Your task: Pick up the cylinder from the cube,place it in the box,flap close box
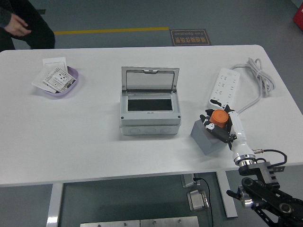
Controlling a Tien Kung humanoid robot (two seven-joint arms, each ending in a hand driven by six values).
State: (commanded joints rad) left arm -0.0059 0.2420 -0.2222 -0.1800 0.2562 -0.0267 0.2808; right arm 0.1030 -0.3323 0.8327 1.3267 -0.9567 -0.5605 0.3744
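The right robot hand (218, 124) has its fingers curled around the orange cylinder (218, 116), which sits on the grey cube (206, 138), right of the open box (149, 106). Lifting, placing and closing remain.

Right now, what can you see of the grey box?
The box is a light grey plastic housing, sitting flat near the table's middle. Its hinged lid, clear with a grey frame, stands open, raised at the back. Inside shows a dark rectangular opening. Round marks line its front wall. Nothing touches it; the right hand is off to its right.
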